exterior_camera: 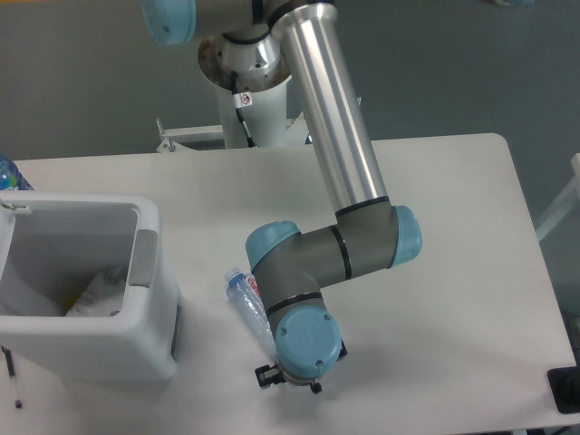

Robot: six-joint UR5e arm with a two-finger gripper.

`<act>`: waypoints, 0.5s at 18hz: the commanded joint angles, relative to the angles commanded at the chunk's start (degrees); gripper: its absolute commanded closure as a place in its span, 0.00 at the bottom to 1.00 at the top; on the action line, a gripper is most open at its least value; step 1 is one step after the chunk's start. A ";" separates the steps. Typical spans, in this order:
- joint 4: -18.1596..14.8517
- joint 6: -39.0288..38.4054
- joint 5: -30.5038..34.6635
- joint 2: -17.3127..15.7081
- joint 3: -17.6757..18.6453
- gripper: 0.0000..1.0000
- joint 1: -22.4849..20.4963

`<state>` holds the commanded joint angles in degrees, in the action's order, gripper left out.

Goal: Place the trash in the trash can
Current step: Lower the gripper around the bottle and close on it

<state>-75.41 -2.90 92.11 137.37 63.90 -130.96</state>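
Black-tipped, the hand (288, 379) sits low over the clear bottle's (246, 299) base end; its wrist hides the fingers, so I cannot tell their state. Grip mid-body, lift level toward the white trash can (149, 349), which holds the wrapper (95, 294).

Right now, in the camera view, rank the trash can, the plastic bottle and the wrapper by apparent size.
1. White trash can, by far largest.
2. Clear plastic bottle, partly hidden by the arm.
3. Crumpled wrapper inside the can; only part shows, so second and third are unsure.
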 joint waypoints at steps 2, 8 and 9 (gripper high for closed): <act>0.09 -0.26 0.00 0.00 0.00 0.37 0.09; 0.18 -0.53 0.00 -0.17 0.18 0.52 0.18; 0.18 -0.53 0.00 -0.26 0.18 0.52 0.18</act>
<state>-75.23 -3.43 92.11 137.11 64.07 -130.78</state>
